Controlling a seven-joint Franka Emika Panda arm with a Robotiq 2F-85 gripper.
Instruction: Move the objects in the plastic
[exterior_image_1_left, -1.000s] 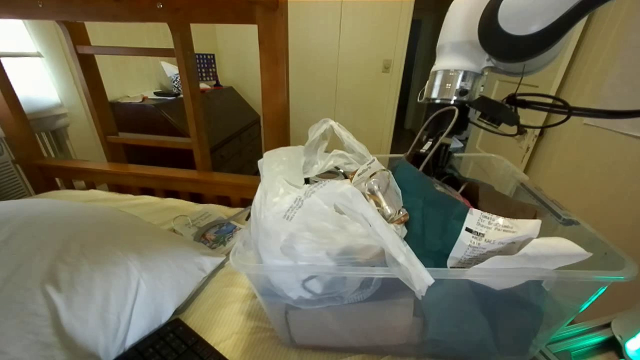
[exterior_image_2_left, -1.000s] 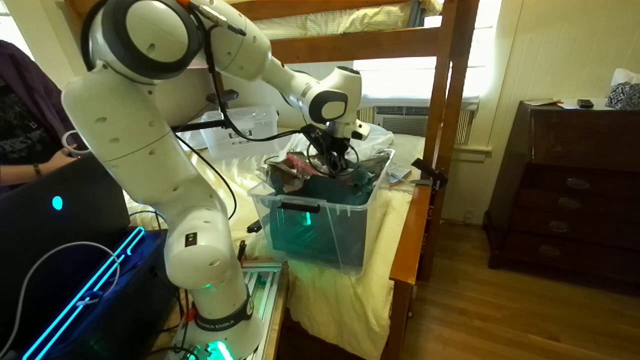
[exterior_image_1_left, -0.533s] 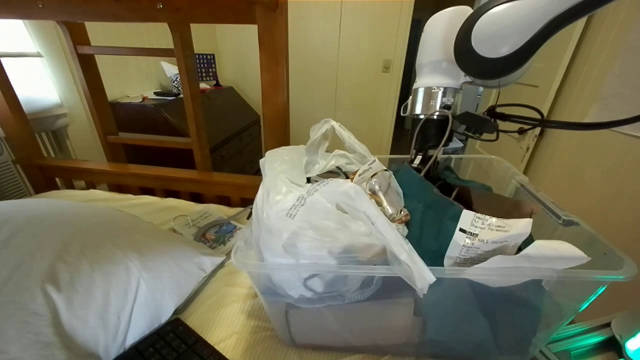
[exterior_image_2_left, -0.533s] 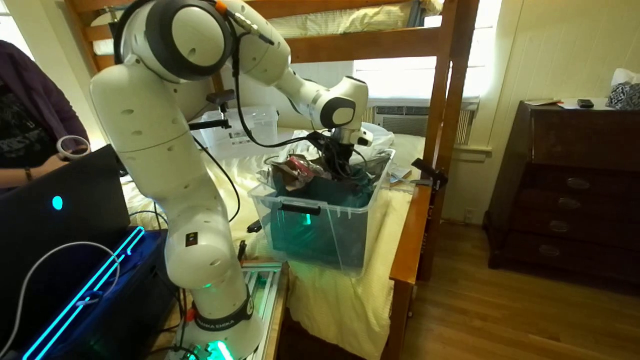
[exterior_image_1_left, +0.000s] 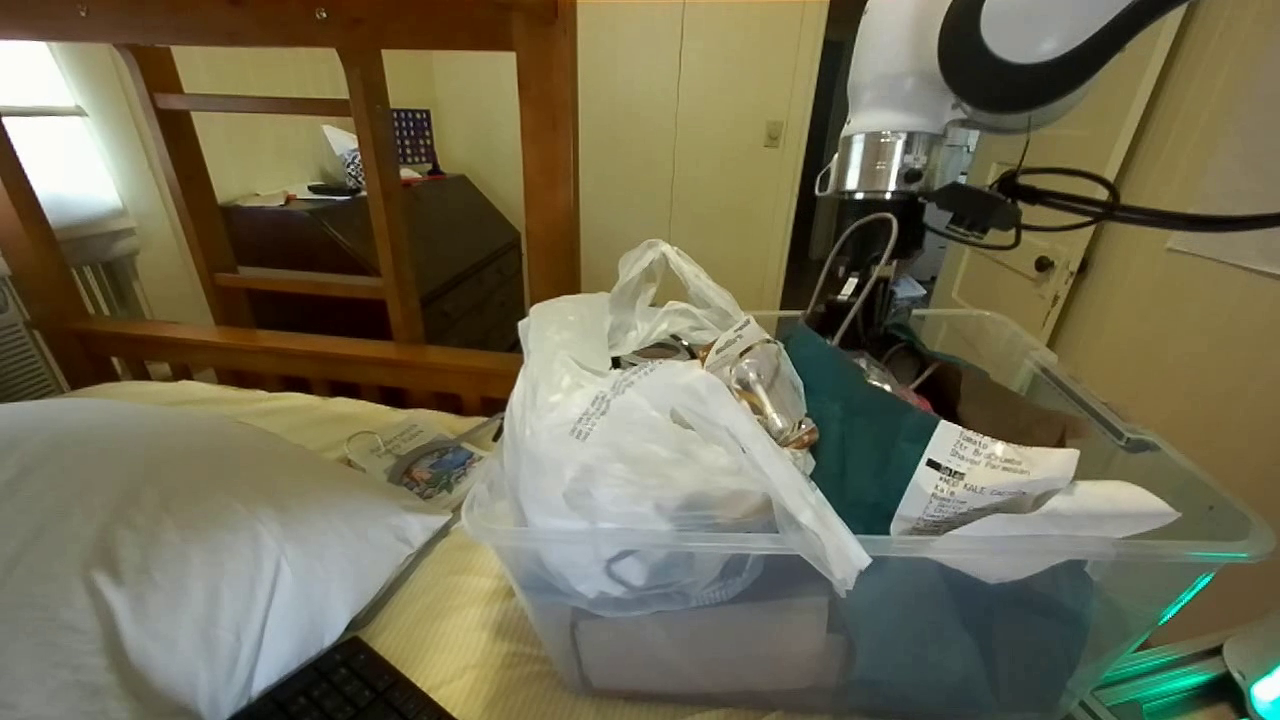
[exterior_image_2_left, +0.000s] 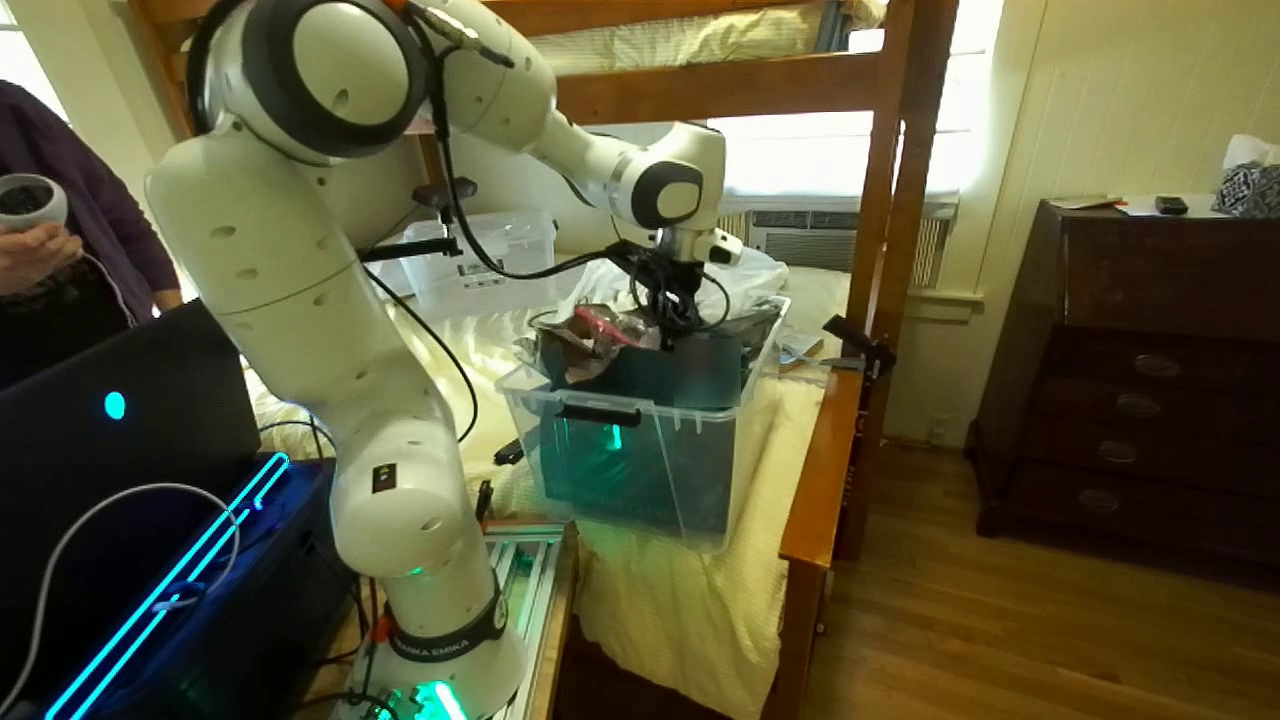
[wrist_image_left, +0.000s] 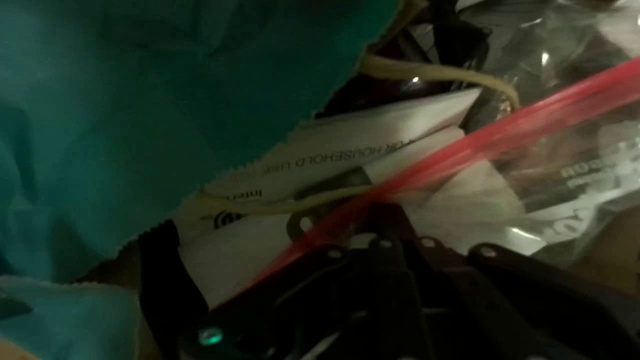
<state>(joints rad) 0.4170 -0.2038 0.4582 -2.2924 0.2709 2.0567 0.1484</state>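
White plastic bag (exterior_image_1_left: 640, 460), thin and crinkled, sits in the clear storage tub (exterior_image_1_left: 1200, 549), one loop handle standing up and a strap drooping across the near rim in an exterior view. Small print runs across its side, and a clear package of bulb-shaped objects (exterior_image_1_left: 765, 395) with coppery ends pokes out at its mouth. Right beside it in the tub stands a teal paper bag (exterior_image_1_left: 855, 440), a printed receipt (exterior_image_1_left: 985, 475) against its side and a loose white curl of paper (exterior_image_1_left: 1090, 505) by the rim. The gripper (wrist_image_left: 385, 220) reaches down at the mouth of the teal paper bag, apart from the white plastic bag; in an exterior view its lower end is hidden behind the teal side. Up close in the wrist view its fingers are drawn fully together across the red strip (wrist_image_left: 500, 137) of a clear bag (wrist_image_left: 545, 165); whether any of that thin plastic is pinched between the tips cannot be told. Near the strip lies a white printed sheet (wrist_image_left: 345, 147), its lettering upside down, and the teal paper's jagged edge is to the left. The tub rests on a bed (exterior_image_1_left: 440, 610) with a yellow cover, a white pillow (exterior_image_1_left: 200, 520) and black keyboard (exterior_image_1_left: 345, 690) near it.
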